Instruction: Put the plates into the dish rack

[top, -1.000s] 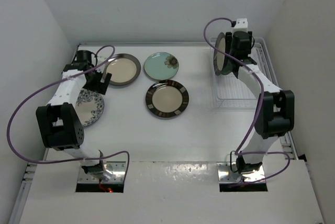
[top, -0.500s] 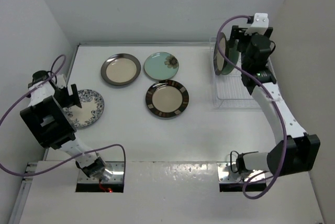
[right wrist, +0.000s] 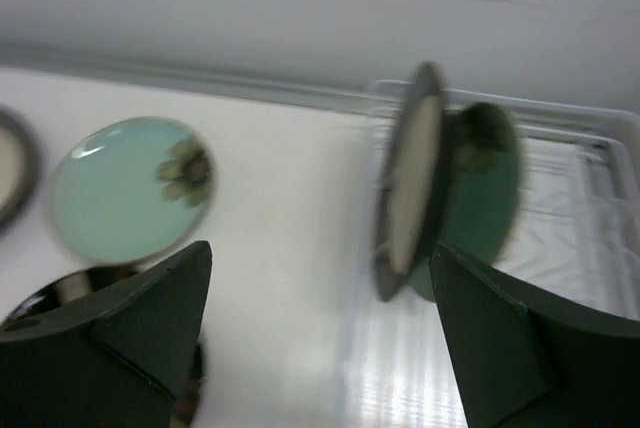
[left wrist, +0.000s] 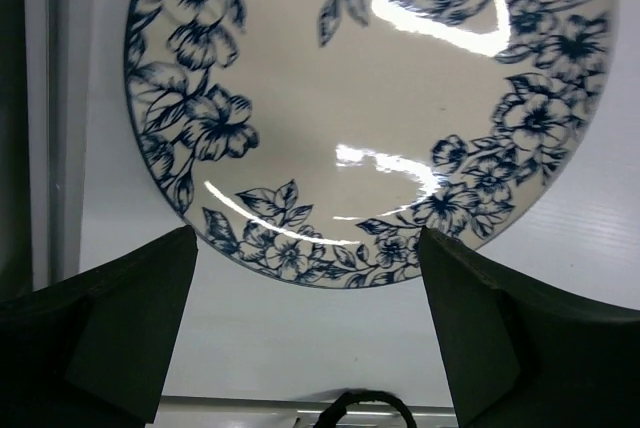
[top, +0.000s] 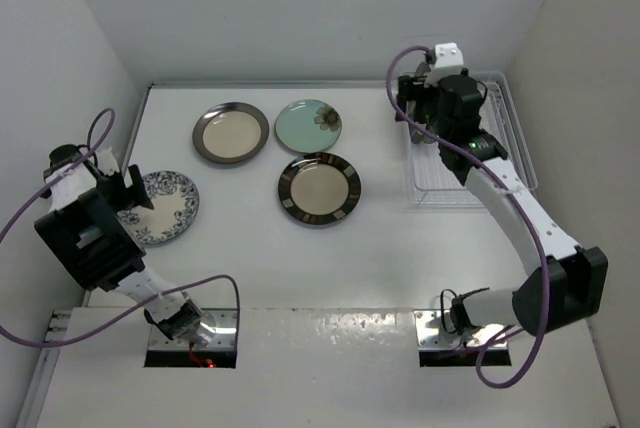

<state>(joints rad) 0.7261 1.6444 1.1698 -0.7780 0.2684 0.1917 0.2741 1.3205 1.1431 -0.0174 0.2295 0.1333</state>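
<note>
**Top view.** Four plates lie flat on the table [top: 400, 258]: a blue-flowered plate [top: 165, 208] at 9 o'clock, a grey-rimmed plate [top: 231, 132] at 11 o'clock, a green plate [top: 308, 125] at 12 o'clock and a brown-rimmed plate [top: 320, 189] near the centre. The rack [top: 450, 188] sits at 2 o'clock, its far end hidden by the right arm [top: 510, 198]. The left claw [top: 130, 193] hovers at the blue-flowered plate's 9 o'clock edge.

**Left wrist view.** The left claw is spread wide and empty. Its fingers flank the plate's near rim at 6 o'clock, with no visible contact.

**Right wrist view (blurred).** The right claw [right wrist: 320, 253] is wide and empty. At 2 o'clock two plates stand on edge in the rack, an upright grey-rimmed plate [right wrist: 408, 183] just beside an upright green plate [right wrist: 485, 183].

**Progress.** Two of the six plates appear loaded and four are left. The blue-flowered plate looks next in line.
</note>
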